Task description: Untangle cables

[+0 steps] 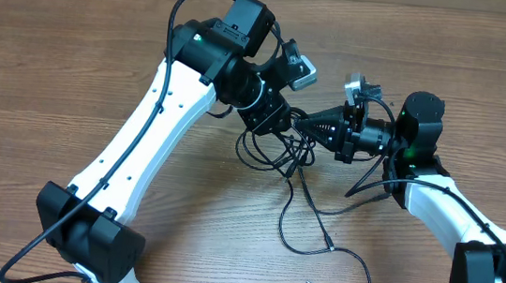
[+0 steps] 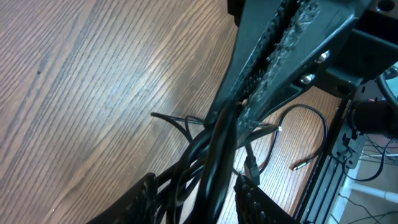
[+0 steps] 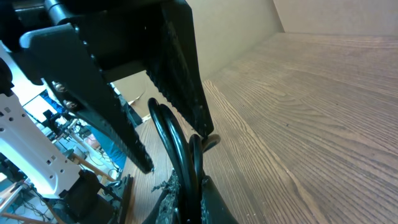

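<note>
- I am seeing the cables (image 1: 280, 156) hanging in a tangle above the table (image 1: 73, 57), right below where the two grippers are meeting. Loose ends are trailing off toward the arm bases.
- The left gripper (image 2: 196, 196) is standing partly open with the bundle running between its fingers. I cannot tell whether either finger is touching it.
- The right gripper (image 3: 188, 198) is pinching shut on several strands, which are looping up from its tips.
</note>
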